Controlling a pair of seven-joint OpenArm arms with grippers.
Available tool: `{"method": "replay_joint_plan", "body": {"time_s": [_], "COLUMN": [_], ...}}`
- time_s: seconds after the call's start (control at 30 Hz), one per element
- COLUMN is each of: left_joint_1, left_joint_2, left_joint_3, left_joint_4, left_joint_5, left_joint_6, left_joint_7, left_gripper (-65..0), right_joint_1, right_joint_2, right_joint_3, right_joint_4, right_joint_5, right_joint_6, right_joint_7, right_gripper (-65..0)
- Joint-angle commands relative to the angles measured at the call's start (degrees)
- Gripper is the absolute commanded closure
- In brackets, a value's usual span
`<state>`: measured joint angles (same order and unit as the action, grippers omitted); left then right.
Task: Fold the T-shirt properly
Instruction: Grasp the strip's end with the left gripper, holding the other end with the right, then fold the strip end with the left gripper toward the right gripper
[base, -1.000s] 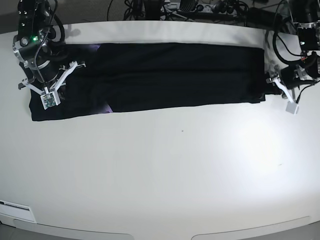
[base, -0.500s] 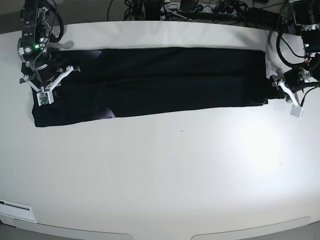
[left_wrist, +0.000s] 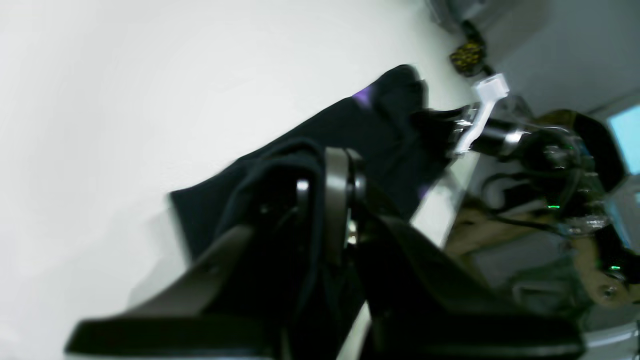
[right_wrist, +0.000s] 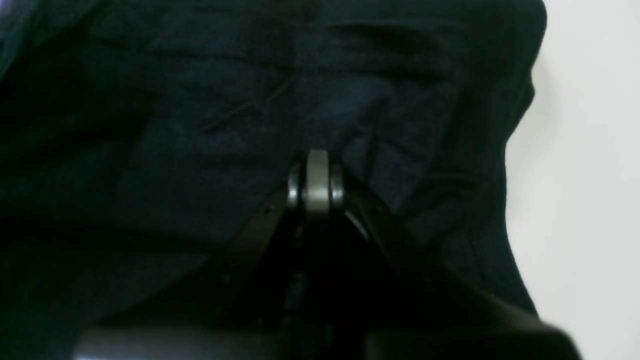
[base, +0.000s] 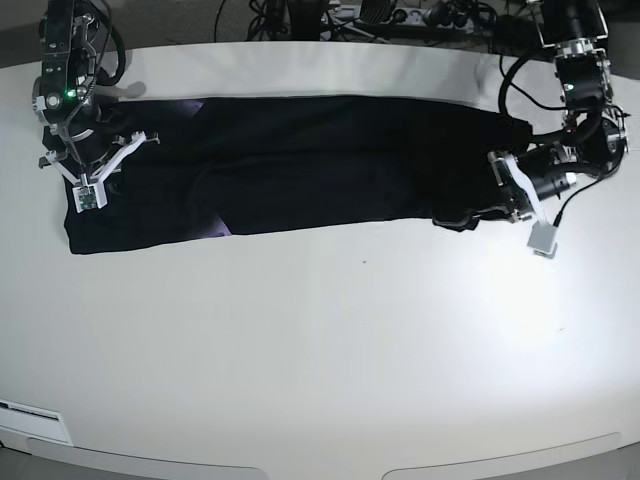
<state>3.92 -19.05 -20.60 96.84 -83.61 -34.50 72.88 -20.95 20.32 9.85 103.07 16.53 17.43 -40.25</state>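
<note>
The black T-shirt (base: 300, 160) lies as a long strip across the far side of the white table (base: 330, 340), with a purple patch showing at its front left. My left gripper (base: 520, 200) is shut on the shirt's right end and holds it raised and bunched, pulled in toward the middle. The left wrist view shows black cloth (left_wrist: 350, 125) draped round the closed jaws (left_wrist: 335, 200). My right gripper (base: 90, 185) rests on the shirt's left end. In the right wrist view its jaws (right_wrist: 317, 175) are closed, with cloth (right_wrist: 200, 100) wrinkling toward them.
Cables and equipment (base: 380, 15) run along the table's back edge, behind both arm bases. A white label (base: 30, 415) sits at the front left corner. The table's front edge curves across the bottom of the base view.
My left gripper has moved left toward the middle, dragging the shirt's right end with it, so that end now bunches and folds. My right gripper shifted up-left earlier and now holds still.
</note>
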Motion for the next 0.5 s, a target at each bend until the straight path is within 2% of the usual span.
{"method": "replay_joint_plan", "body": {"time_s": [0.0,0.13,0.2,0.23,0.3,0.47], "left_joint_1": [-0.42,0.2,0.15,0.13,0.13,0.02], "left_joint_2": [0.61,5.97,8.41,9.49,11.39,14.45], "left_joint_3": [0.35,3.06,4.7,5.6,7.41,12.26], "left_joint_4": [1.38,1.42,1.4,1.4,1.4,1.29], "left_joint_5": [-1.39,-1.39,-1.39,-1.39,-1.39,9.35], "left_joint_6": [-0.59,-2.12,-4.42,-5.5,-5.5,-5.5], "left_joint_7": [-0.85,-2.19,-2.78,-3.63,-6.58,-16.13], "left_gripper": [0.0,0.0,0.0,0.0,0.0,0.0], "right_joint_1": [-0.33,-0.35,-0.33,-0.35,-0.35,-0.35], "right_joint_2": [0.48,0.46,0.46,0.46,0.46,0.48], "right_joint_3": [-0.07,-0.07,-0.07,-0.07,-0.07,-0.07], "right_joint_4": [-0.04,-0.04,-0.04,-0.04,-0.04,-0.04], "right_joint_5": [0.0,0.0,0.0,0.0,0.0,0.0], "right_joint_6": [0.98,1.7,1.66,1.68,1.73,1.7], "right_joint_7": [-3.04,-3.06,-3.06,-3.08,-3.43,-3.5], "right_gripper": [0.0,0.0,0.0,0.0,0.0,0.0]}}
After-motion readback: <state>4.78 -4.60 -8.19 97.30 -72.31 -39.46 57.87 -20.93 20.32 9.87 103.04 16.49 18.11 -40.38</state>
